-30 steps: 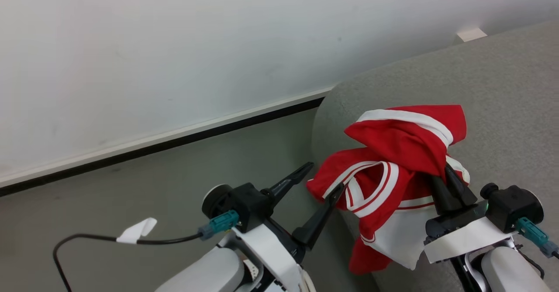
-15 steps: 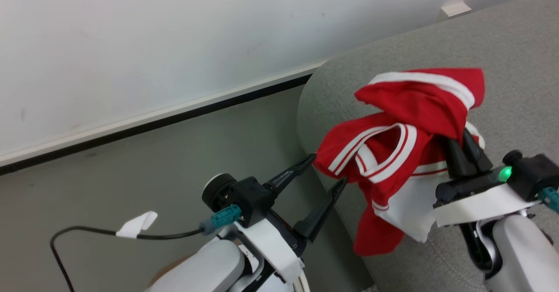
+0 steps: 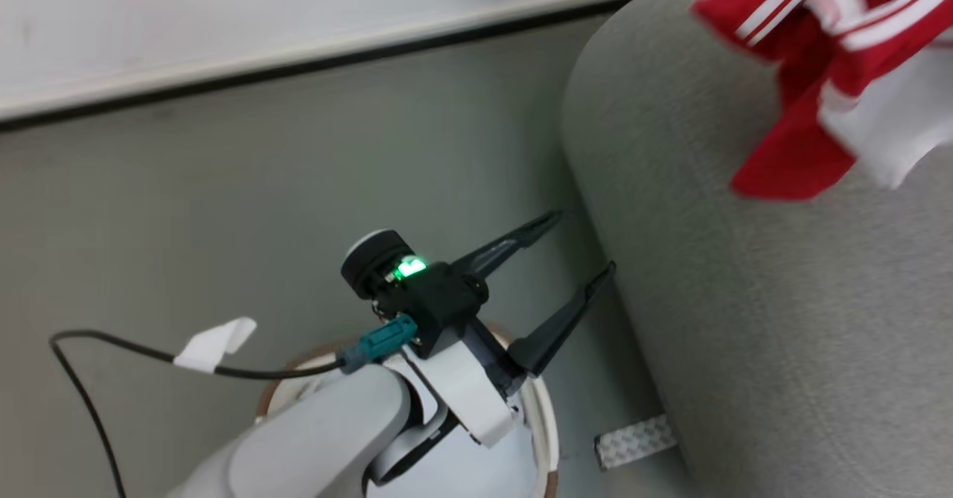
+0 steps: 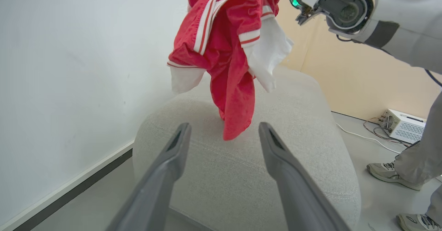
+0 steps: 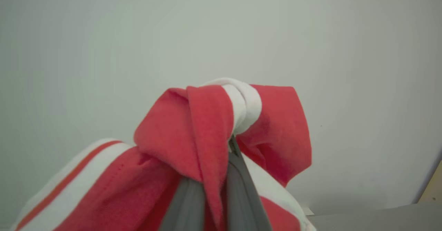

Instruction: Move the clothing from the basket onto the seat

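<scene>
At the left we see the left gripper (image 3: 584, 241), its fingers spread wide apart with nothing between them. It is above the basket (image 3: 546, 423), whose brown rim shows under the forearm. Right of it stands the seat (image 3: 744, 297), its rounded end just beside the fingertips. Farther right the clothing (image 3: 811, 74) hangs bunched over the seat, well clear of the basket; we cannot tell whether its lowest tail touches the cushion. The right gripper (image 5: 232, 148) is clamped together on a red fold.
</scene>
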